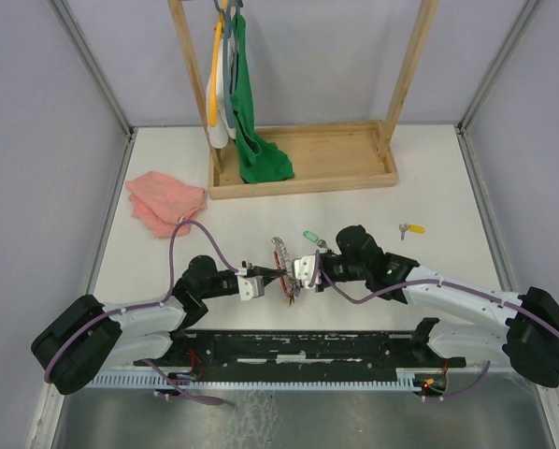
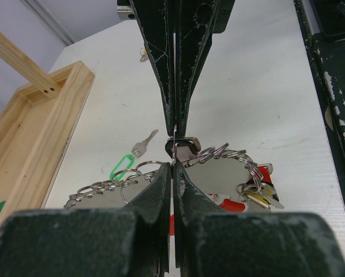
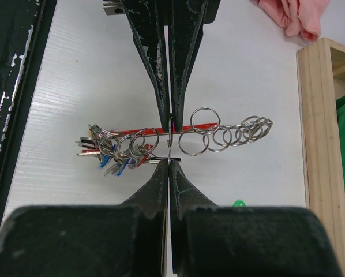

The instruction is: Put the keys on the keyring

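The keyring (image 1: 281,253) is held up above the table between my two grippers, a red and grey loop strung with several small steel rings (image 3: 230,134). Its bunch of tagged keys (image 2: 259,190) (image 3: 106,151) hangs at one end. My left gripper (image 1: 280,275) (image 2: 172,167) is shut on the loop's thin wire. Tip to tip against it, my right gripper (image 1: 294,280) (image 3: 169,161) is shut on a small ring of the keyring. A green-tagged key (image 1: 309,237) (image 2: 126,164) lies loose just beyond the keyring. A yellow-tagged key (image 1: 411,228) lies further right.
A pink cloth (image 1: 165,201) is crumpled at the left. A wooden rack tray (image 1: 354,150) stands at the back with a green cloth (image 1: 253,131) hanging into it. A black base rail (image 1: 298,344) runs along the near edge.
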